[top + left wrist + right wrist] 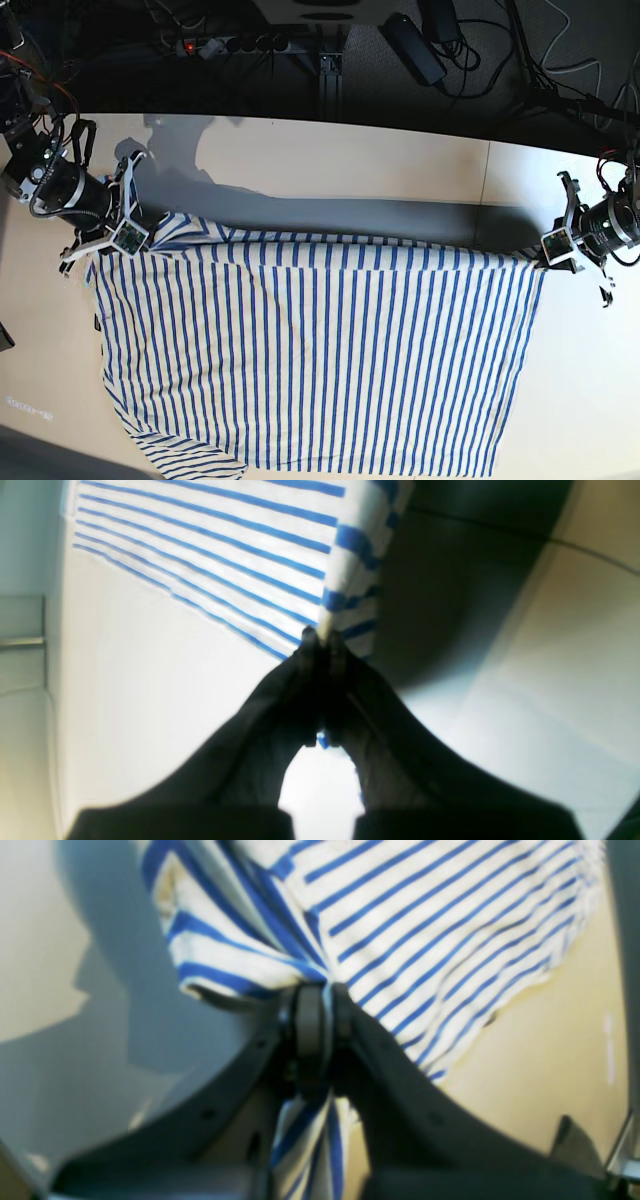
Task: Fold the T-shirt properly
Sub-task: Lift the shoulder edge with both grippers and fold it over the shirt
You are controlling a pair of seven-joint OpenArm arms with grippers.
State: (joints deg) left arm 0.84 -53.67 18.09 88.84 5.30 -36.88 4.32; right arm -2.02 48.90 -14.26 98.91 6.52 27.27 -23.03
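The white T-shirt [320, 360] with thin blue stripes hangs stretched between both arms, its top edge lifted and its lower part lying on the table toward the front edge. At the right of the base view my left gripper [541, 262] is shut on the shirt's upper corner. The left wrist view shows that left gripper [322, 637] pinching a fold of the T-shirt [225, 555]. My right gripper [150, 234] at the left is shut on the other upper corner. In its wrist view the right gripper [322, 990] has bunched T-shirt [425, 915] cloth passing through the jaws.
The pale table [350, 160] runs behind the shirt, with a seam near the right [490, 190]. Beyond its far edge lie a power strip [235, 44], a black adapter [412, 45] and loose cables.
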